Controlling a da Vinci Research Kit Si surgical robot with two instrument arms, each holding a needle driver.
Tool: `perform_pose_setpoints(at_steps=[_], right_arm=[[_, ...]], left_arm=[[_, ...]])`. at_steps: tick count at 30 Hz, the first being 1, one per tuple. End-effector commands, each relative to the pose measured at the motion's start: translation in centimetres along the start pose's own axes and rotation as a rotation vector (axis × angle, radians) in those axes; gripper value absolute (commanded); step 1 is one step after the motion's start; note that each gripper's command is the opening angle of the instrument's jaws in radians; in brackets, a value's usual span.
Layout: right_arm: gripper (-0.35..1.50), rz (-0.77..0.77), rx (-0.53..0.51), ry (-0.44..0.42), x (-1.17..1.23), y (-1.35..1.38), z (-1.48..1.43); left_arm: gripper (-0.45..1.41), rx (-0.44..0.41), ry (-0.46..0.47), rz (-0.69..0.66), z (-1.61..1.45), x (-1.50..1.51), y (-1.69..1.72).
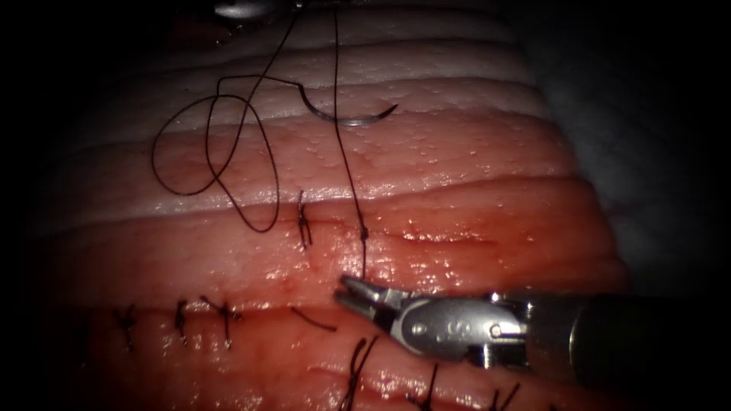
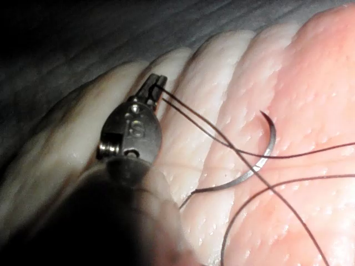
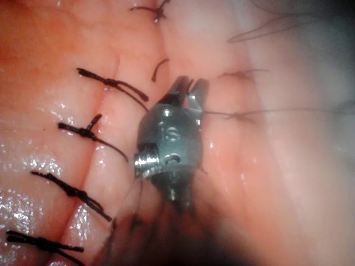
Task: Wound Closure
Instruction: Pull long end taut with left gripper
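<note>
1. Dark surround behind a ridged slab of tissue point(image 1: 457, 160), pale bands at the far side, red and wet toward the near side.
2. Needle point(image 1: 346, 116) lies loose on a pale far band, well apart from the cut point(image 1: 426, 236), curve bowing toward the near side, not in the tissue, held by neither tool; seen too in the left wrist view point(image 2: 260, 163).
3. Thread point(image 1: 346, 167) runs from the needle's blunt end into big loose loops left of it on the tissue; two strands climb to the left end effector; one long strand drops straight to a knot point(image 1: 364, 232) at the cut.
4. A short strand carries on from the knot toward the right end effector; whether it reaches the jaws, cannot tell.
5. Left end effector point(image 2: 157, 84) sits at the far edge of the tissue, jaws closed on the thread, two strands leaving its tip; only a bit of it shows at the endoscope view's upper edge point(image 1: 247, 7).
6. Right end effector point(image 1: 349, 292) comes in from the right, tip just on the near side of the knot, jaws a little apart, nothing seen clamped; in the right wrist view point(image 3: 188, 87) the jaws also look parted.
7. Finished stitch point(image 1: 304, 221) sits on the cut left of the knot.
8. Row of older tied stitches point(image 1: 179, 313) runs along a nearer line, more along the bottom edge; a cut thread end point(image 1: 312, 320) lies loose near them.
9. Red fluid point(image 1: 426, 380) glistens on the near tissue.
</note>
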Motion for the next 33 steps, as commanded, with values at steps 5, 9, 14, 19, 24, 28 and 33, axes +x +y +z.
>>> perform_pose_setpoints(at_steps=[5, 9, 14, 19, 24, 28, 33], right_arm=[[1.04, 0.105, 0.017, 0.000, 0.06, 0.14, -0.09], [1.04, 0.197, 0.025, -0.002, 0.05, 0.23, -0.17], [0.84, 0.326, -0.007, -0.057, 0.02, 0.40, -0.03], [0.81, 0.391, -0.039, -0.120, -0.06, 0.53, 0.20], [0.74, 0.418, -0.068, -0.130, -0.10, 0.58, 0.36], [0.84, 0.418, -0.100, -0.171, -0.16, 0.61, 0.52], [1.08, 0.414, -0.135, -0.191, -0.23, 0.59, 0.65]], left_arm=[[-0.45, -0.064, 0.000, -0.009, -0.22, 0.39, 0.55], [-0.45, -0.091, 0.013, 0.009, -0.45, 0.81, 0.89], [-0.45, -0.110, 0.027, 0.071, -0.70, 1.54, 1.30], [-0.45, -0.121, 0.048, 0.103, -0.78, 2.09, 1.60], [-0.45, -0.132, 0.071, 0.121, -0.81, 2.40, 1.72], [-0.45, -0.139, 0.086, 0.127, -0.82, 2.58, 1.78], [-0.45, -0.143, 0.101, 0.142, -0.82, 2.75, 1.79]])
